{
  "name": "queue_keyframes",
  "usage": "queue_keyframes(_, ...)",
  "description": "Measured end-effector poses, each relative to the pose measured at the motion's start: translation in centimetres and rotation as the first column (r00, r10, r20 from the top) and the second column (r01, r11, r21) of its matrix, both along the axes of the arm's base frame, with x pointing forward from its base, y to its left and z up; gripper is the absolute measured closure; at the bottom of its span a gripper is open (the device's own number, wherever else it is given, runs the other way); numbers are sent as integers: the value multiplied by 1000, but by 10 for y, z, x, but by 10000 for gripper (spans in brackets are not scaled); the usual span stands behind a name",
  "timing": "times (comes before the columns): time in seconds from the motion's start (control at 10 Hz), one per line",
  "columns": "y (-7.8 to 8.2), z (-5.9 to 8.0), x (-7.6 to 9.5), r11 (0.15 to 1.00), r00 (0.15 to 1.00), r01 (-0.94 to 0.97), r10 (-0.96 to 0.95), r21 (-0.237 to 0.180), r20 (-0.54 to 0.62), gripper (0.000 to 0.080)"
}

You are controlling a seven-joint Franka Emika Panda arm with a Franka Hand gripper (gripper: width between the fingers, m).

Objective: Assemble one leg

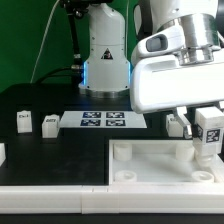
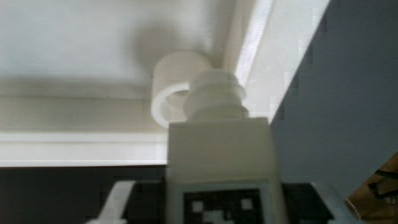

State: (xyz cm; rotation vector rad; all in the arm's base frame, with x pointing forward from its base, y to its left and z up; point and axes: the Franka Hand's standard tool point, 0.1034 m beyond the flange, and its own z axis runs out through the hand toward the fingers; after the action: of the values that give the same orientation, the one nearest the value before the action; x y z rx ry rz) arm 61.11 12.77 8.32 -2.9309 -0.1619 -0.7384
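My gripper is shut on a leg, a small white block with a black-and-white tag, at the exterior view's right. It holds the leg just above the near right corner of the large white tray-like piece. In the wrist view my gripper holds the leg with its tag facing the camera. The leg's round peg is at a white corner socket of the tray-like piece; I cannot tell whether it is in it. One pale finger shows beside the leg.
Two loose legs stand on the black table at the exterior view's left, another white part at the left edge. The marker board lies behind the tray-like piece. The arm's white base stands at the back.
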Motion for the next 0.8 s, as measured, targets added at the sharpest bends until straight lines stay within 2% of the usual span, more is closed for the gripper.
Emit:
queue_keyframes(0.2,5,-6,-1,1000,1000,-7,7,0,-7,513)
queue_keyframes(0.8,-4,-9,0,1000,1000,-13,13,-10,10,513)
